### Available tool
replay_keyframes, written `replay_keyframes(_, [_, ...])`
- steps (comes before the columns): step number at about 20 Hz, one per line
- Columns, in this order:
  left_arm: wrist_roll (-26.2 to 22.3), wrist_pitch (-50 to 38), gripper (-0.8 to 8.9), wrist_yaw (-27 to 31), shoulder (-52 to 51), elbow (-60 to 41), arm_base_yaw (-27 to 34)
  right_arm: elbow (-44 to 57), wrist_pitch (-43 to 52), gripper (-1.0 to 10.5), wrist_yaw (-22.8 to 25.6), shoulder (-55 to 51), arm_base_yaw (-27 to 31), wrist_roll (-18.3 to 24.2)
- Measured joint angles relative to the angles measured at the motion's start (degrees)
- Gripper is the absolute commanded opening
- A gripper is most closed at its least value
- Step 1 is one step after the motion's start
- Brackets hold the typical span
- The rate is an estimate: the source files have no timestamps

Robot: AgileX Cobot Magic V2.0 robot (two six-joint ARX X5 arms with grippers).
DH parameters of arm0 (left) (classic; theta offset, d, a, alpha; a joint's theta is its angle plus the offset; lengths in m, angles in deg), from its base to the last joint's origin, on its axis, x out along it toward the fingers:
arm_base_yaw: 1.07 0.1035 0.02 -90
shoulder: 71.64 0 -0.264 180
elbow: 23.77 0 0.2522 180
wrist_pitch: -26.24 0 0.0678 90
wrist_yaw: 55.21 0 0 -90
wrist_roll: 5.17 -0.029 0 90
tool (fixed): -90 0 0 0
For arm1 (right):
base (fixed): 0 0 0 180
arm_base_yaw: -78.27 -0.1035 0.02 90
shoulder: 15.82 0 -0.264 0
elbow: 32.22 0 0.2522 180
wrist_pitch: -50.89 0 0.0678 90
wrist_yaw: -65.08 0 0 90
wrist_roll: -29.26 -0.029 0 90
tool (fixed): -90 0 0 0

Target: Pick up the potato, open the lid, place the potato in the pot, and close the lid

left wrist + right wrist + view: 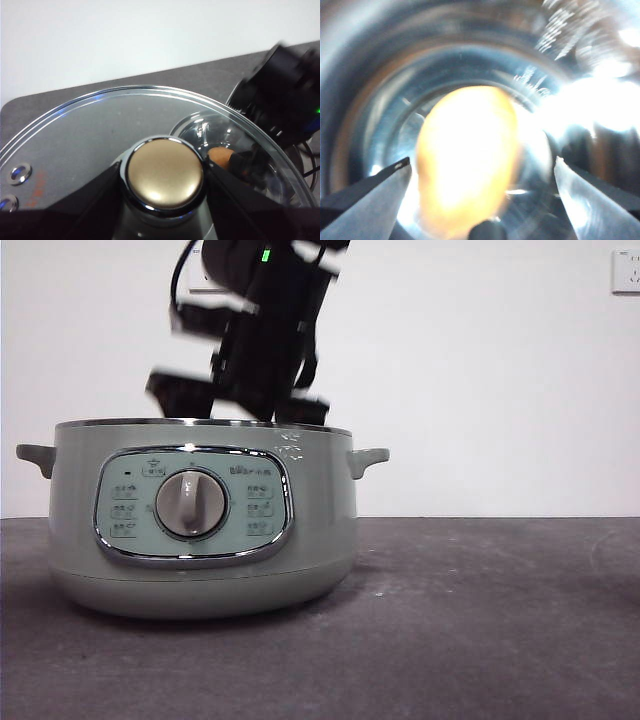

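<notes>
The arm above (pixel 265 325) is all black, blocky and square-edged, its outline smeared by blur. A small green light (pixel 266 255) glows near its top, and a black cable (pixel 180 280) loops out on its left side. White patches break the black housing high up.

Through the left wrist camera, the left gripper (pixel 165 200) shows two broad, matte black jaws with flat slanted faces. The other arm (pixel 285 85) is a dark mass with a green light and thin black cables.

The right gripper (pixel 480 200) shows wedge-shaped jaws, grey-lit and sharp-edged.
</notes>
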Motion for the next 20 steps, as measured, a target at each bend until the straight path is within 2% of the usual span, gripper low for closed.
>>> replay_keyframes(6, [0.0,-8.4,-0.09,-1.0,12.0,0.0,0.0,-0.1,-11.0,4.7,0.1,-18.9,1.9,0.0])
replay_keyframes(10, [0.0,-15.6,-0.09,-7.6,21.4,0.0,0.0,-0.1,-15.5,4.7,0.2,-29.0,2.3,-0.1])
replay_keyframes(13, [0.0,-20.6,-0.09,-11.2,27.7,0.0,0.0,-0.1,-18.3,4.7,0.2,-34.4,2.3,-0.1])
replay_keyframes(20, [2.2,-29.1,-0.09,-15.6,37.6,0.0,-0.6,-0.1,-23.3,4.7,0.3,-41.9,2.3,-1.8])
